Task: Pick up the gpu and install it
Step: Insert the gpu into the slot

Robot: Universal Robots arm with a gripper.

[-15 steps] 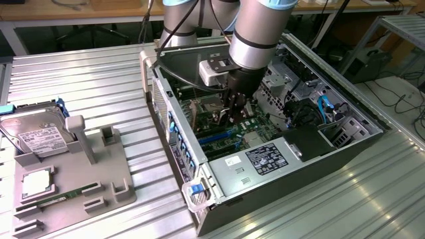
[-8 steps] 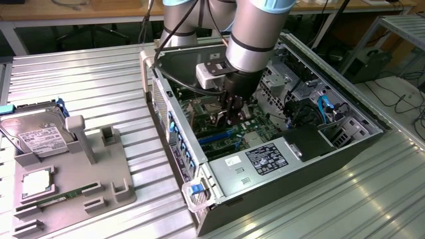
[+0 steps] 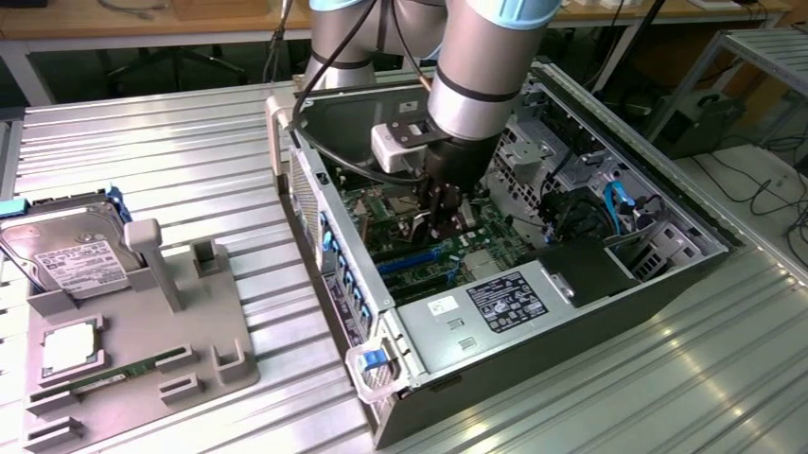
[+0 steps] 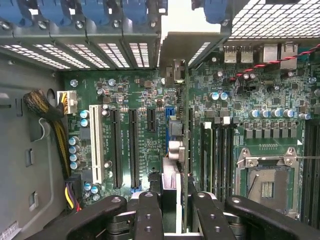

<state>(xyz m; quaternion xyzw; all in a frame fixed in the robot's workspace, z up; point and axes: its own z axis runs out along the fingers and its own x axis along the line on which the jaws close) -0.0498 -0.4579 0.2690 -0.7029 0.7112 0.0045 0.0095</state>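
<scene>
Inside the open computer case, my gripper reaches down over the motherboard. It is shut on the gpu, a thin card that the wrist view shows edge-on between my two black fingers. The card stands upright over the motherboard, just beside the long black expansion slots. Its pale metal bracket end points toward the slot openings in the case's rear wall. Whether the card's lower edge touches a slot I cannot tell.
A white slot, memory slots and an empty CPU socket lie on the board. A labelled power supply and cables crowd the case. At the exterior view's left, a grey fixture holds a hard drive, a processor and a green memory stick.
</scene>
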